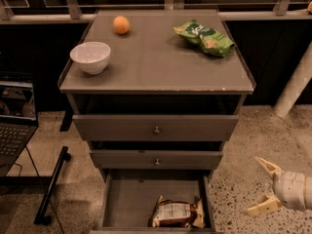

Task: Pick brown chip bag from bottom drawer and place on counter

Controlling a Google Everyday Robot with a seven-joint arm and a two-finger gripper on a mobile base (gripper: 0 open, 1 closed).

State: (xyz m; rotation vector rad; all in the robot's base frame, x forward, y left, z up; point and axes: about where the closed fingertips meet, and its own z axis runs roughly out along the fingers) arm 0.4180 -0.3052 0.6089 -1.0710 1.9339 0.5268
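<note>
A speckled stone floor [253, 130] is seen around a grey cabinet [156, 128], dimly lit and lighter at the right. Behind the cabinet, a pale horizontal rail [39, 18] is carried across the back, with pale upright posts [70, 1] rising from it and dark panes between them. Below the rail, the wall [34, 48] is left in deep shadow. A white pole [295, 89] is set slanting at the right. An open laptop [14, 126] is placed at the left edge, and a black bar [51, 186] is laid on the floor beside it. The gripper [251, 185] is held over the floor at the lower right, its fingers spread.
</note>
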